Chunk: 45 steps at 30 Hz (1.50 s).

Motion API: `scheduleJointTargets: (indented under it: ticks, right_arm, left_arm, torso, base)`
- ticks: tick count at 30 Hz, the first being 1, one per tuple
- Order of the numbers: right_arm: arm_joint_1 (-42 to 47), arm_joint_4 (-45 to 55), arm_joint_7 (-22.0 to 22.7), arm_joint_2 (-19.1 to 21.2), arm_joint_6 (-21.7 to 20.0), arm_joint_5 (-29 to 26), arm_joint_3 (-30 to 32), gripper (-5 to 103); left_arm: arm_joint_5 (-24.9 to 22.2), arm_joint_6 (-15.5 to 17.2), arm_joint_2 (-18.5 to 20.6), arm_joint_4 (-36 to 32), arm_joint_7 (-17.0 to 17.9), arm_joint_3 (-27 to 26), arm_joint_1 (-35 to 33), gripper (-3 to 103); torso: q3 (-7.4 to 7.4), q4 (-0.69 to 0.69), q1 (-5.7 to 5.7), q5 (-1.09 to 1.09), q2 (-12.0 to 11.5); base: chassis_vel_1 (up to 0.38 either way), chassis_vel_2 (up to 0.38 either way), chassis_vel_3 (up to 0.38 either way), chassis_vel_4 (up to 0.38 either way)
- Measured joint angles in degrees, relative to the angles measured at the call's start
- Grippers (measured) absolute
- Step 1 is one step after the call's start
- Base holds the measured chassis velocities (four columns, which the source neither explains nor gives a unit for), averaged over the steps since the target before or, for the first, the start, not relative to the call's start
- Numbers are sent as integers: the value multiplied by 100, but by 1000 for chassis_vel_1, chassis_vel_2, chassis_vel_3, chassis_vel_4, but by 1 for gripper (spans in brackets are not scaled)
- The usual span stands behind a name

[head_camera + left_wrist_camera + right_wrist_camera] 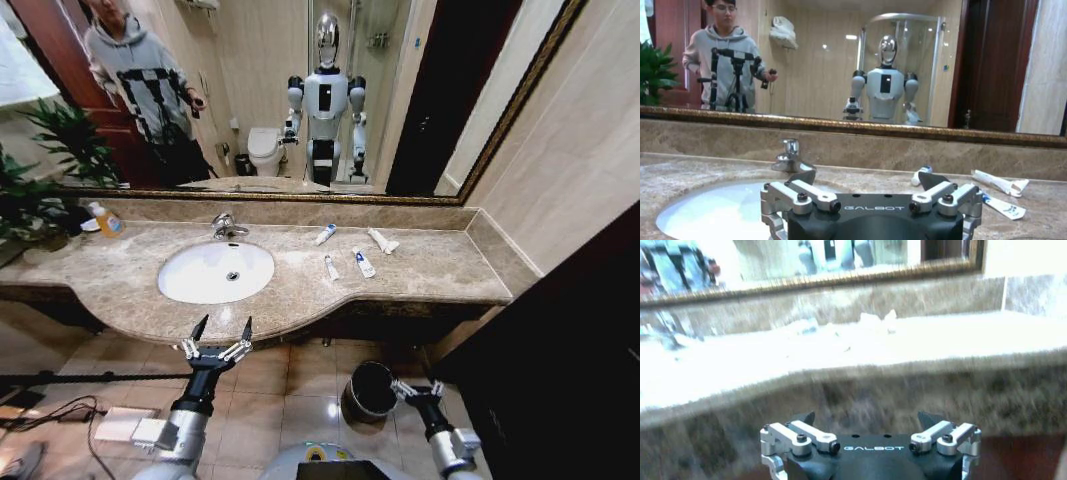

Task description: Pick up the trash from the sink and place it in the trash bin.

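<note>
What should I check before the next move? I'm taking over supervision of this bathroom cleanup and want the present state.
1. Left gripper open and empty: ok, fingers spread, hovering at the front edge of the beige-brown marble counter.
2. Right gripper open and empty: ok, held low beside the small round black trash bin.
3. Bin within reach on the floor below the counter: ok.
4. Trash located: ok, four small white tubes lie on the counter to the right of the white oval basin.
5. Basin free of trash: ok, nothing in it but the drain.
6. Green tube located: cannot tell.
</note>
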<state>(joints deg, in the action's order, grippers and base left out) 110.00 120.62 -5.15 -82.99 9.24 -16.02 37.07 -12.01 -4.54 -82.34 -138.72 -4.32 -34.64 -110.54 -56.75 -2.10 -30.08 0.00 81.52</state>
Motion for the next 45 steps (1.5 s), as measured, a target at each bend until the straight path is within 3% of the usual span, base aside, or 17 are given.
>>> scheduleJointTargets:
  ticks: [4,10,13,17,26,31,45]
  right_arm:
    - [-49,847,-14,-91,-319,98,-92,100]
    - [-625,1130,97,32,-846,218,-269,100]
    - [-1502,904,213,349,-1413,1,-395,100]
    - [-2341,339,251,760,-1699,-208,-561,100]
    - [-3496,-688,426,1312,-1957,-221,-922,100]
    - [-3865,-1035,570,1359,-2034,-195,-1091,102]
    - [-5050,-2234,843,1241,-2275,-457,-1853,95]
  left_arm:
    - [0,0,0,0,0,0,0,100]
    - [0,0,0,0,0,0,0,100]
    - [0,0,0,0,0,0,0,100]
    - [-1,0,0,0,0,0,0,100]
    - [0,0,0,0,0,0,0,100]
    - [0,0,0,0,0,0,0,100]
    - [0,0,0,0,0,0,0,100]
  torso:
    - [0,0,0,-2,0]
    - [0,1,0,0,0]
    - [-1,-1,0,0,0]
    - [-1,-1,-1,0,-1]
    - [-1,-1,-1,0,-1]
    - [-1,-1,-1,1,-1]
    - [-1,-1,-1,0,-1]
  base:
    - [0,0,0,0]
    - [0,0,0,0]
    - [0,0,0,0]
    - [0,0,0,0]
    - [0,0,0,0]
    - [0,0,0,0]
    - [0,0,0,0]
